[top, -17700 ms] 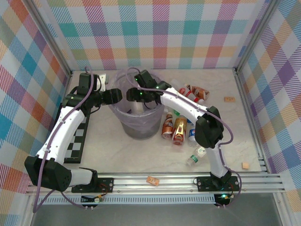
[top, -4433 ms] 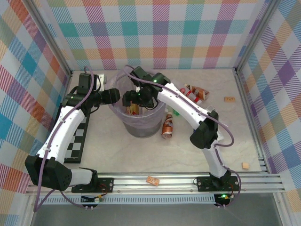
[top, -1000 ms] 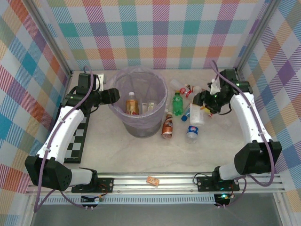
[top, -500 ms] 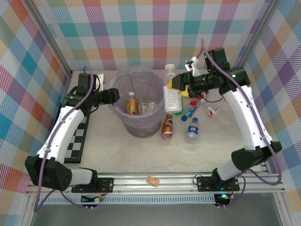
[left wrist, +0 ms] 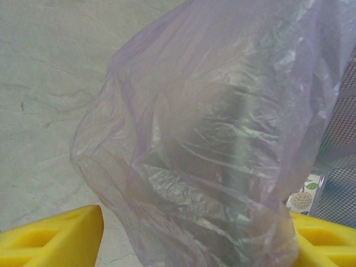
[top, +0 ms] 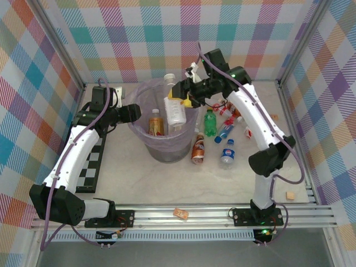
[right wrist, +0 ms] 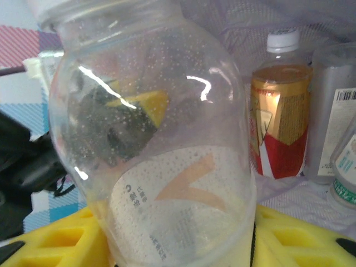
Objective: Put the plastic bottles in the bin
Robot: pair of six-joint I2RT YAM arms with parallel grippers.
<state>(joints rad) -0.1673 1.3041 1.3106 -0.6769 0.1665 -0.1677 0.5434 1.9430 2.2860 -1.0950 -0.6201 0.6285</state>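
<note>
My right gripper [top: 182, 95] holds a clear bottle [top: 176, 114] tight over the bin [top: 167, 149], so next I should open up and drop it.

Very little can actually be read. On the clear bottle [right wrist: 150, 139] in the right wrist view, the white label [right wrist: 167, 206] is seen through the plastic from its back. Its dark print therefore runs mirrored: a short column of Japanese-looking characters beside an orange chevron (no word can be made out). The amber bottle [right wrist: 276, 122] behind it wears a red and gold label, wording illegible. A bar code [right wrist: 346, 102] stands on the pale bottle [right wrist: 334, 144] at the right edge, digits too small. In the top view, the blue-labelled bottle [top: 227, 152] on the surface [top: 167, 178] has print too small to read.
</note>
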